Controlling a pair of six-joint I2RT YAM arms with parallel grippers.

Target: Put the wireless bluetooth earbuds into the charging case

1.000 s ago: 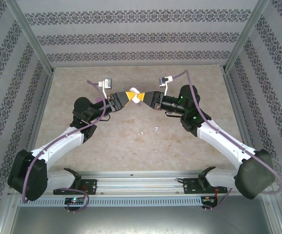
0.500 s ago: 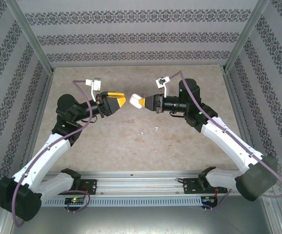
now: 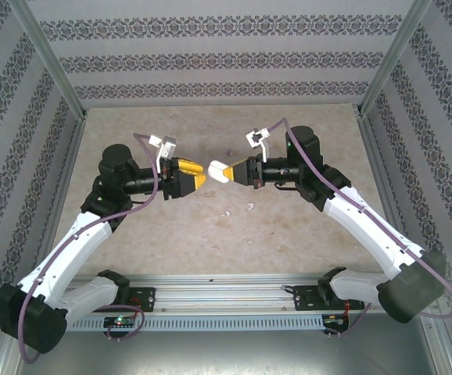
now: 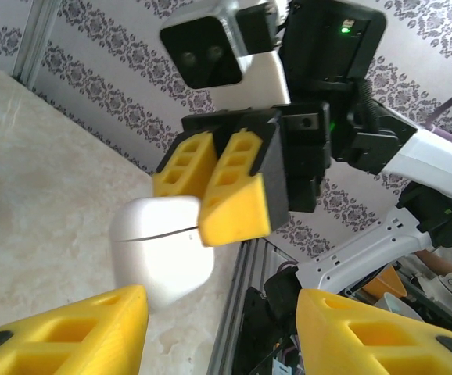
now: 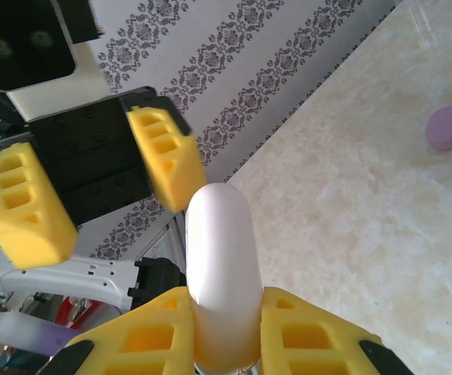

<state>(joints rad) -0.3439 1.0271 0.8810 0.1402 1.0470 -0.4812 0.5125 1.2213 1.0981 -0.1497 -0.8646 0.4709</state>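
Since last look, left claw (image 3: 199, 174) drew nearer case (image 3: 217, 169), jaws apart, empty; right claw (image 3: 228, 169) clamped case above counter (image 3: 210, 242) middle.

Beige marbled tabletop (image 3: 210, 242); striped damask-patterned walls (image 3: 226, 47) on three sides; aluminium corner posts (image 3: 52, 58).

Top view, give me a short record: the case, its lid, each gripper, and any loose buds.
case: white, held by the right gripper
lid: shut, seam closed in the left wrist view
right gripper: shut on the case
left gripper: open, facing the case, not touching it
buds: two tiny pale pieces on the table, the second at, nearer the bases than both grippers
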